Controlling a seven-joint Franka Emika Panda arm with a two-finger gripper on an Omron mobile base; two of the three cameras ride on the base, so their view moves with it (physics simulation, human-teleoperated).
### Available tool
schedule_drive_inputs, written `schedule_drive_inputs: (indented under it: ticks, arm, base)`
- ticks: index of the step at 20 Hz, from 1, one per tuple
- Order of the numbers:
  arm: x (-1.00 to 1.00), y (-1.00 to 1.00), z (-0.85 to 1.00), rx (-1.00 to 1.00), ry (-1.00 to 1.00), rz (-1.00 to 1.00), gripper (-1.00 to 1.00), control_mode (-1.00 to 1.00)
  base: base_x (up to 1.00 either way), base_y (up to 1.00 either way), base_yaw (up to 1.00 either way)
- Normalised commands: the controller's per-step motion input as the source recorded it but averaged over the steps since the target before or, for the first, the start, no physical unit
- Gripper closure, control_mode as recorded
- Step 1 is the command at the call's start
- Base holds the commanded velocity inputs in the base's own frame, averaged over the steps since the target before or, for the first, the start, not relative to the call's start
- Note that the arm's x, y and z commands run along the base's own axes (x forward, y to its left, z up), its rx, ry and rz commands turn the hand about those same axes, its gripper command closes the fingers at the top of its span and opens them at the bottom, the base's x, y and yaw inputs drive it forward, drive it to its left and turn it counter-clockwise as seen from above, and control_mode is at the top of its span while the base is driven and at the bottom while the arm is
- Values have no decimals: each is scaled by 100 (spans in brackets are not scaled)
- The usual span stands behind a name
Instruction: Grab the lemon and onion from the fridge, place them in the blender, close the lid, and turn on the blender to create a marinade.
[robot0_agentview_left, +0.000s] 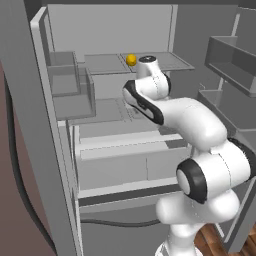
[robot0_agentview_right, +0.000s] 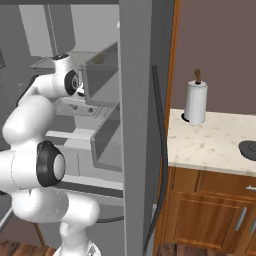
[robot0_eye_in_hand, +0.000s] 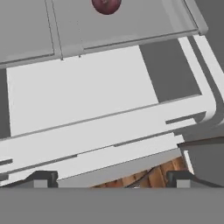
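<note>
Gripper (robot0_eye_in_hand: 111, 178) fingertips are standing well apart and empty, looking down over the fridge (robot0_agentview_left: 45, 125) shelves, with the onion (robot0_eye_in_hand: 106, 5) lying ahead on a shelf and the lemon (robot0_agentview_left: 131, 60) sitting on the upper shelf.

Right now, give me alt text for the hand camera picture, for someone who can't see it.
The open pincer looks down over pale grey fridge shelves, with nothing between its two dark tips. A reddish onion sits on a shelf at the top edge, and a strip of wooden floor shows below the shelves.
</note>
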Motion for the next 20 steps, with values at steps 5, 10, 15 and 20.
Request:
schedule_drive_inputs:
  ticks: [5,10,15,20]
  arm:
    - [0,-19,-60,-16,-5,0,-100,-100]
    - [2,-10,-38,-19,-8,0,-100,-100]
    - [13,-29,0,-7,0,-3,-100,-100]
    - [31,-40,0,0,0,-4,-100,-100]
  base:
    - [0,0,0]
    - [0,0,0]
    - [0,0,0]
    - [0,0,0]
